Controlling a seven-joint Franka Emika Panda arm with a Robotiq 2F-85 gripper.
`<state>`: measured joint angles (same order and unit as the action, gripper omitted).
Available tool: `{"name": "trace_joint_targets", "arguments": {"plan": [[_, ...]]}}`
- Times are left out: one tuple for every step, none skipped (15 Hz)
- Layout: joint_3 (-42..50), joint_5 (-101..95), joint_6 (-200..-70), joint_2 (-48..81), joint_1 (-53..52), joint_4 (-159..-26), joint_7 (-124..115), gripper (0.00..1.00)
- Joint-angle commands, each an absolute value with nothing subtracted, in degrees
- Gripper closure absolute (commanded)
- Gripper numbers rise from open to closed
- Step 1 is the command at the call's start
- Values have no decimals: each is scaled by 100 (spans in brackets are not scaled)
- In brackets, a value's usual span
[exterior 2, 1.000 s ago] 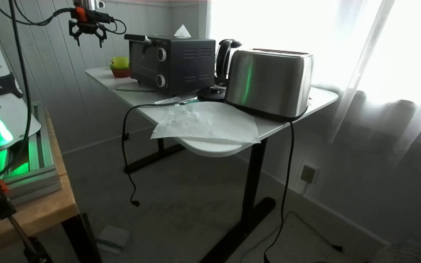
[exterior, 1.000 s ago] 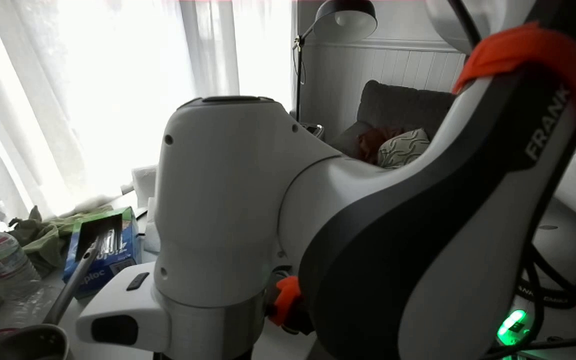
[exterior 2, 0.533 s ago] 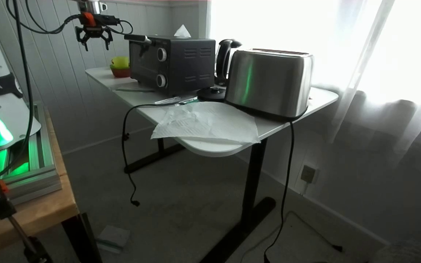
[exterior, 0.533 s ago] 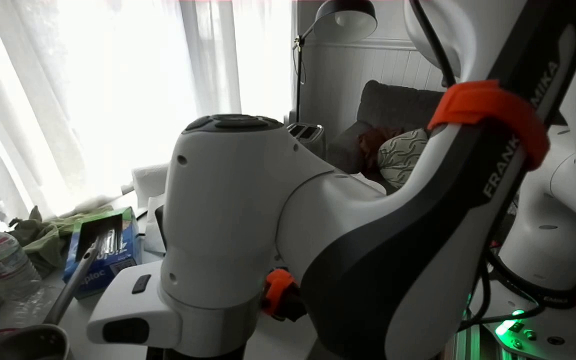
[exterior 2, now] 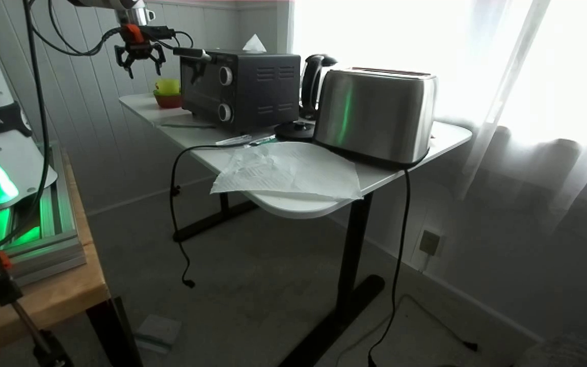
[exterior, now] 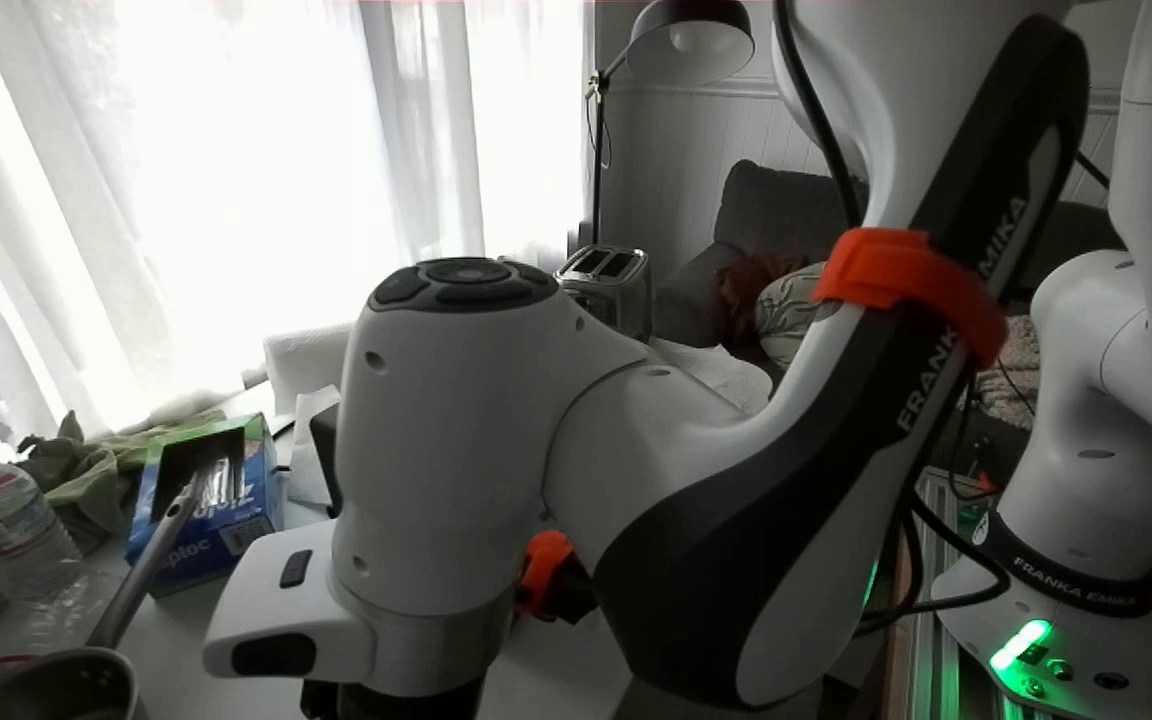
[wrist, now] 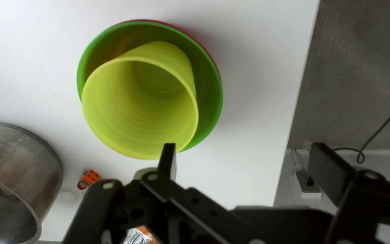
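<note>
My gripper (exterior 2: 145, 75) is open and empty in an exterior view, pointing down above the far end of the white table. A yellow-green cup (exterior 2: 167, 85) sits in a green bowl, with a red bowl (exterior 2: 168, 101) beneath it. In the wrist view the cup (wrist: 137, 108) lies tilted inside the green bowl (wrist: 212, 98), and only a sliver of red rim shows. In this view the gripper (wrist: 243, 146) has its fingers wide apart. One fingertip overlaps the cup's lower rim in the picture; no contact shows. The other is past the table edge.
A metal pot (wrist: 19, 169) and a small orange object (wrist: 90, 177) are near the bowls. A black toaster oven (exterior 2: 263, 86), kettle (exterior 2: 311, 84) and steel toaster (exterior 2: 375, 114) stand on the table. A pan (exterior: 56, 680), Ziploc box (exterior: 206, 510) and bottle (exterior: 31, 540) are also there.
My gripper has moved down and toward the stacked cup and bowls, to the right in an exterior view. The arm has lowered in both exterior views. The fingers stay open.
</note>
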<state>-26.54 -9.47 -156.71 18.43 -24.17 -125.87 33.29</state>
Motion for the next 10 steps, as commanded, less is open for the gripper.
{"name": "trace_joint_targets", "arguments": {"plan": [[-2471,-1445,-15851,2014,-2521,-12557,2947,0],[-2406,-1571,-15939,2053,-2547,-12551,2835,0],[-2376,-1669,-16000,2084,-2556,-12540,2760,0],[-2319,-1785,-16087,2111,-2580,-12531,2650,0],[-2273,-1877,-16164,2150,-2599,-12527,2580,0],[-2233,-1953,-16215,2182,-2622,-12514,2504,0],[-2211,-2004,-16225,2226,-2633,-12502,2468,0],[-2207,-2035,-16190,2263,-2637,-12487,2446,0],[-2200,-2065,-16168,2297,-2640,-12482,2442,0],[-2175,-2097,-16190,2326,-2654,-12480,2402,0]]}}
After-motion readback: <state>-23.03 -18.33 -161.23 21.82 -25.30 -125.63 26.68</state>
